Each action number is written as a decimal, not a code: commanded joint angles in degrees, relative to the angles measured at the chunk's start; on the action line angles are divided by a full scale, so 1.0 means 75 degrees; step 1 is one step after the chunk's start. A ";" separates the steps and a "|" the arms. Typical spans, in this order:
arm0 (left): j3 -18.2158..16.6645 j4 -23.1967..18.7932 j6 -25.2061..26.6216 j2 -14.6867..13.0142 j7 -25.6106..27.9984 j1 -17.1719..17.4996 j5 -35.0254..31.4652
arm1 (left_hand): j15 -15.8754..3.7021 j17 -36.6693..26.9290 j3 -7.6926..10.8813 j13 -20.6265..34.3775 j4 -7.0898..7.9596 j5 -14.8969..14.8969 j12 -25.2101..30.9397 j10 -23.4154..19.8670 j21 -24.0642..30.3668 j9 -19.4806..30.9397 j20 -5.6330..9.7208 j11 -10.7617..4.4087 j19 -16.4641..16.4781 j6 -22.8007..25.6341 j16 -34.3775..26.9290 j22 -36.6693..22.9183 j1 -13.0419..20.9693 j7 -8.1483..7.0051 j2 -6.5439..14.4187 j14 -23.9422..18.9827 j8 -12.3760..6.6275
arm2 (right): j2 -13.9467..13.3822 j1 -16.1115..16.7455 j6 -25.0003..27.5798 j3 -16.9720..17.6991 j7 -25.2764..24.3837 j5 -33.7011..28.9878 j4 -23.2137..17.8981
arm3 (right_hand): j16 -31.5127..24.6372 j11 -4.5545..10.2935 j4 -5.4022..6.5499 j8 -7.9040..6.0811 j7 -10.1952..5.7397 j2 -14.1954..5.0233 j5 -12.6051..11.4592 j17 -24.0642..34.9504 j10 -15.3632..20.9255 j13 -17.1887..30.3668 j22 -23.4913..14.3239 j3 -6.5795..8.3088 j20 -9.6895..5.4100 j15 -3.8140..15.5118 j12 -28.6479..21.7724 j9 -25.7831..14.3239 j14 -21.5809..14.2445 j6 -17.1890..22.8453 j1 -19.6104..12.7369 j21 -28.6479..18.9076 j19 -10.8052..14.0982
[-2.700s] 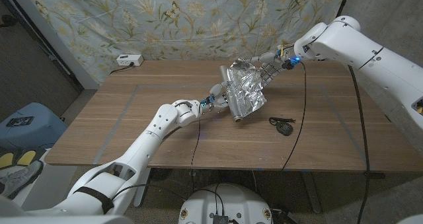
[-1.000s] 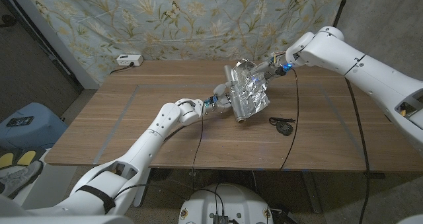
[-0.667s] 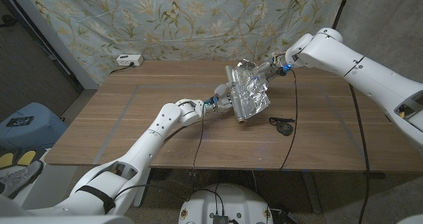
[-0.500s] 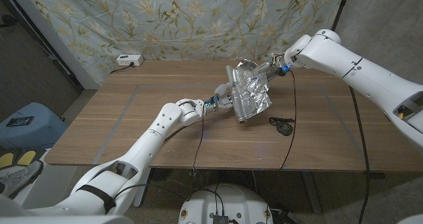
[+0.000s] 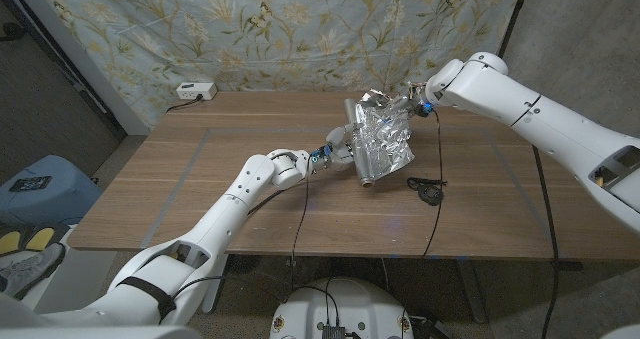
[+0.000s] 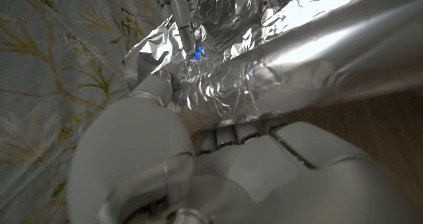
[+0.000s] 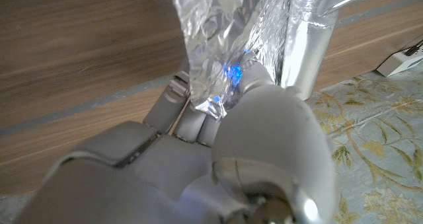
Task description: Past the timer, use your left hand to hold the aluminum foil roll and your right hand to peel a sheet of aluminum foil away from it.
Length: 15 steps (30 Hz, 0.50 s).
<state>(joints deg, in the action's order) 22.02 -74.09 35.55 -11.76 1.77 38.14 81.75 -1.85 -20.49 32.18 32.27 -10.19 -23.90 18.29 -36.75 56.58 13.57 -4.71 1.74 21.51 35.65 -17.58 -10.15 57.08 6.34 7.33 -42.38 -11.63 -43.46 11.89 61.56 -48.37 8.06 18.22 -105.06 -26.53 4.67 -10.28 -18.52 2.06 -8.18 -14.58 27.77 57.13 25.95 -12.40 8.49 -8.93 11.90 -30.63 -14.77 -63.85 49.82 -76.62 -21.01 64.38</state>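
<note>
Wooden table (image 5: 200,179), black cable coil (image 5: 428,190), white power strip (image 5: 195,91), floral backdrop (image 5: 250,29)

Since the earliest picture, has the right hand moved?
Yes. The right hand, which pinches the foil sheet, has moved down toward the table.

Foil roll (image 5: 352,142) above table (image 5: 200,189) centre; left hand (image 5: 335,145) holding it, right hand (image 5: 405,104) behind.
</note>
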 commanded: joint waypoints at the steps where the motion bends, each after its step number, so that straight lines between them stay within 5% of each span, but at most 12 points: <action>1: -0.0034 0.0126 0.0088 0.0027 -0.0134 -0.0036 0.0025 | 0.0035 -0.0012 0.0115 0.0037 0.0136 0.0010 -0.0005 0.0022 -0.0025 -0.0009 -0.0033 0.0009 0.0033 0.0183 -0.0011 -0.0007 0.0063 0.0043 0.0130 0.0007 -0.0014 | -0.0002 0.0011 0.0124 -0.0052 -0.0232 -0.0172 -0.0102 | -0.0021 0.0117 0.0004 -0.0041 0.0035 -0.0062 0.0076 0.0047 0.0183 0.0081 -0.0040 0.0089 -0.0039 0.0174 -0.0102 -0.0036 -0.0137 0.0104 -0.0214 -0.0118 0.0110; 15: -0.0049 0.0229 0.0168 0.0042 -0.0307 -0.0055 0.0024 | 0.0145 0.0054 0.0110 -0.0004 0.0173 0.0027 -0.0166 0.0256 -0.0078 -0.0031 -0.0090 0.0104 -0.0069 -0.0013 0.0137 -0.0007 -0.0056 0.0054 0.0072 0.0302 0.0047 | -0.0096 0.0057 0.0178 0.0042 -0.0275 -0.0142 -0.0207 | 0.0057 0.0098 0.0060 -0.0006 0.0073 -0.0058 0.0225 0.0108 0.0161 0.0154 -0.0095 0.0174 -0.0052 0.0179 -0.0177 -0.0087 -0.0251 0.0148 -0.0387 -0.0263 0.0095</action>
<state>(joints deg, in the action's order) 21.83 -72.86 36.43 -11.47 0.16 37.80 81.96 -0.73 -19.93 32.18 32.11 -10.19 -23.90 17.21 -35.08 56.13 13.30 -5.24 2.36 20.97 35.65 -16.68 -10.15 56.86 6.36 7.55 -40.78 -11.23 -43.61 12.15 62.51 -48.38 6.35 17.34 -106.10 -26.27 4.73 -9.79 -18.51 2.46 -8.18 -13.01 28.30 57.19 25.97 -12.94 9.45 -9.22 12.57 -31.61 -15.15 -65.15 50.38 -78.43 -22.34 64.66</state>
